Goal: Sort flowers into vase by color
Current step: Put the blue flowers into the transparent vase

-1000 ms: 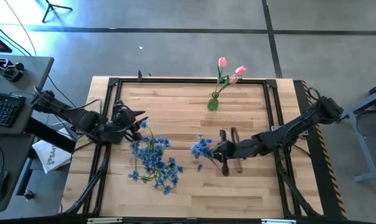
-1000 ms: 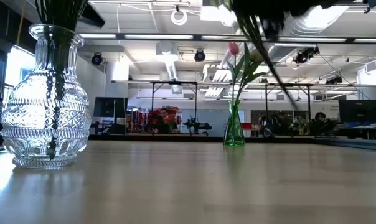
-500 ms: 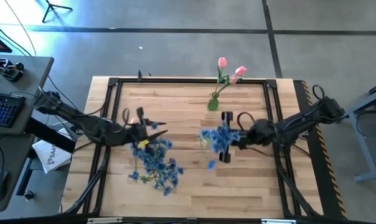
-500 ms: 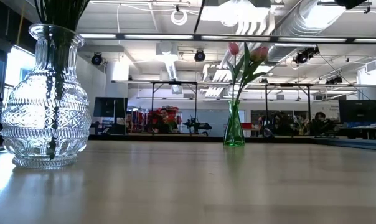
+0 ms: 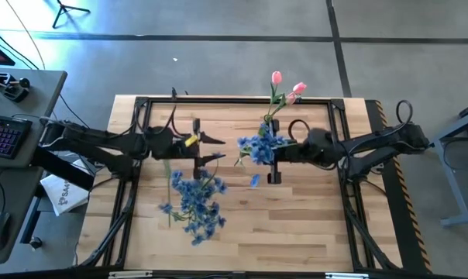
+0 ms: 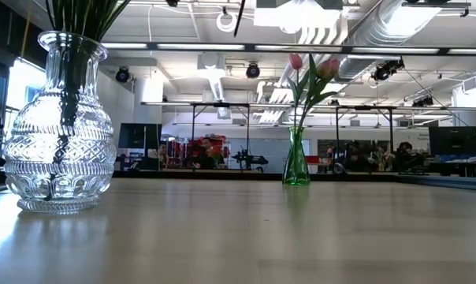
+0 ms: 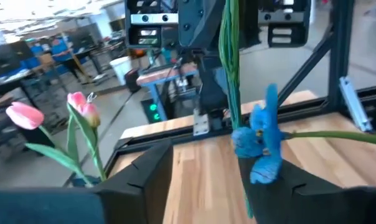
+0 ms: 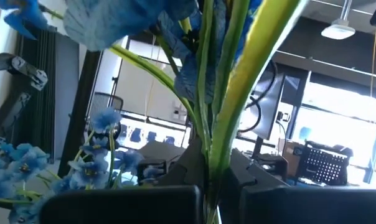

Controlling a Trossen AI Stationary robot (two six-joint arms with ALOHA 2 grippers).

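A blue flower (image 5: 259, 147) is carried by the right gripper (image 5: 274, 160) above the middle of the table (image 5: 311, 225); its stem is clamped between the closed fingers, as the right wrist view shows. It must next be passed to the left gripper in mid-air, then brought over the clear vase (image 6: 58, 126), where the other blue flowers (image 5: 194, 203) stand, and lowered stem first. The left gripper (image 5: 207, 149) is held above that vase with fingers apart and nothing between them. Three pink tulips (image 5: 287, 87) are already in the green vase (image 5: 265, 129) at the far edge.

Grey concrete floor (image 5: 218, 54), desk with keyboard (image 5: 5, 132), exposed ceiling ducts (image 6: 396, 24).
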